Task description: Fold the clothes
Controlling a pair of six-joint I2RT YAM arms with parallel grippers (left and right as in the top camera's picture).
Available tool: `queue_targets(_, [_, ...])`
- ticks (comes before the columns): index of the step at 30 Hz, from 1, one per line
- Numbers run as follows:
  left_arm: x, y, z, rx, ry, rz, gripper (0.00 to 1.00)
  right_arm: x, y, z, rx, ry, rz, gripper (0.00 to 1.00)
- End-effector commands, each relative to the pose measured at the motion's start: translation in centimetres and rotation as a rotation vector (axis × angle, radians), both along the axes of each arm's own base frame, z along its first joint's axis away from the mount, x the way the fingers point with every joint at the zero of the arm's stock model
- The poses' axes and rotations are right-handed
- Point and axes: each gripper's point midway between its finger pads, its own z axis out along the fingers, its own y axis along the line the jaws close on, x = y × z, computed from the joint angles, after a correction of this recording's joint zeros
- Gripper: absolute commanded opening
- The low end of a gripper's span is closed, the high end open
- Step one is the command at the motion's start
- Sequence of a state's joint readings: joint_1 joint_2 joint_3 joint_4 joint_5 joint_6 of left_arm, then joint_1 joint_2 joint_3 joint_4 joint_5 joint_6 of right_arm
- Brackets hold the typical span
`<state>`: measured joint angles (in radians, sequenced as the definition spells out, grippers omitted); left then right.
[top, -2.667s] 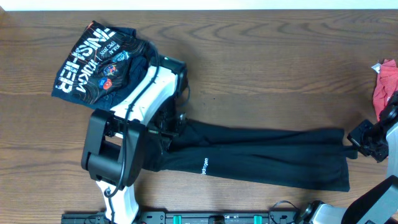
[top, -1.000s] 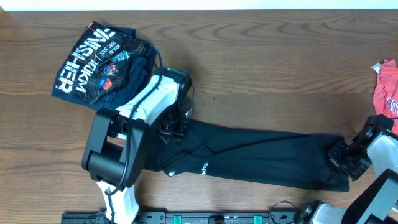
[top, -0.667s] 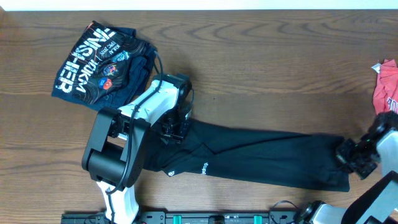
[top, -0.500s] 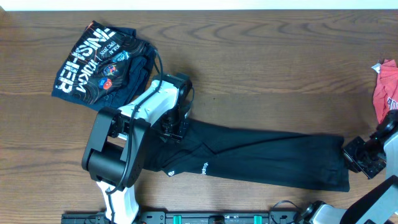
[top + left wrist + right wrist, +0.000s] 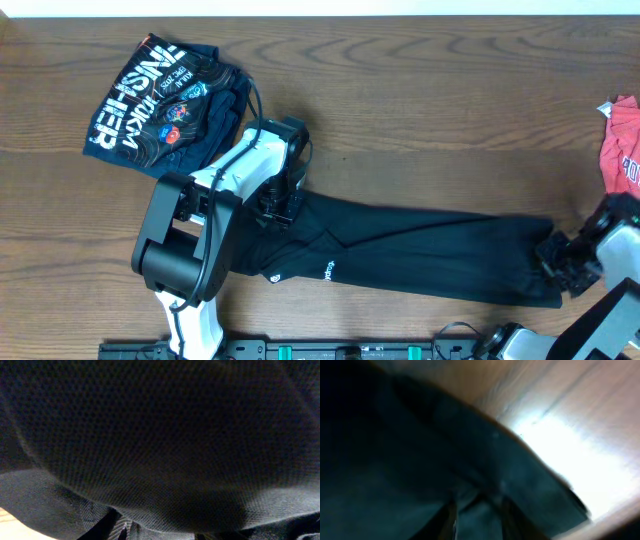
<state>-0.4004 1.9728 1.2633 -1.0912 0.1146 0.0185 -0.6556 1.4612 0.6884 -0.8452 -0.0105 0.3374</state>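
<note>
The black T-shirt lies folded into a long strip across the near half of the table. My left gripper sits on its left end. The left wrist view is filled with black fabric bunched over the fingers, but the gripper is part open. My right gripper is at the strip's right end. In the blurred right wrist view its fingers stand apart over the dark cloth, open.
A folded navy printed garment lies at the far left, close behind the left arm. A red garment pokes in at the right edge. Bare wooden table runs between them, behind the black strip.
The right gripper drew off to the right, then came back left onto the shirt's right end, and its jaws have parted. The left gripper came down at the shirt's left end, and its jaws have parted too.
</note>
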Motion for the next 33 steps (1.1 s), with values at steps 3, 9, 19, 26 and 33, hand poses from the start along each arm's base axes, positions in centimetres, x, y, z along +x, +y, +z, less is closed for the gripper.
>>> queue_targets(3, [0.3,0.4,0.4,0.014,-0.024,0.002,0.41,0.4,1.4,-1.0,0.048,-0.053,-0.006,0.24])
queue_targets(9, [0.2,0.4,0.5,0.015,-0.024,0.002,0.41,1.1,0.5,0.2,0.032,-0.064,0.003,0.01])
queue_targets(19, [0.2,0.4,0.5,0.015,-0.022,0.001,0.41,0.5,-2.6,4.2,-0.053,0.025,-0.030,0.01])
queue_targets(26, [0.2,0.4,0.5,0.015,-0.022,0.001,0.41,-0.3,-3.2,4.4,-0.095,0.073,-0.065,0.01])
queue_targets(33, [0.3,0.4,0.4,0.014,-0.026,0.001,0.41,0.2,-2.3,4.3,-0.042,0.043,-0.066,0.37])
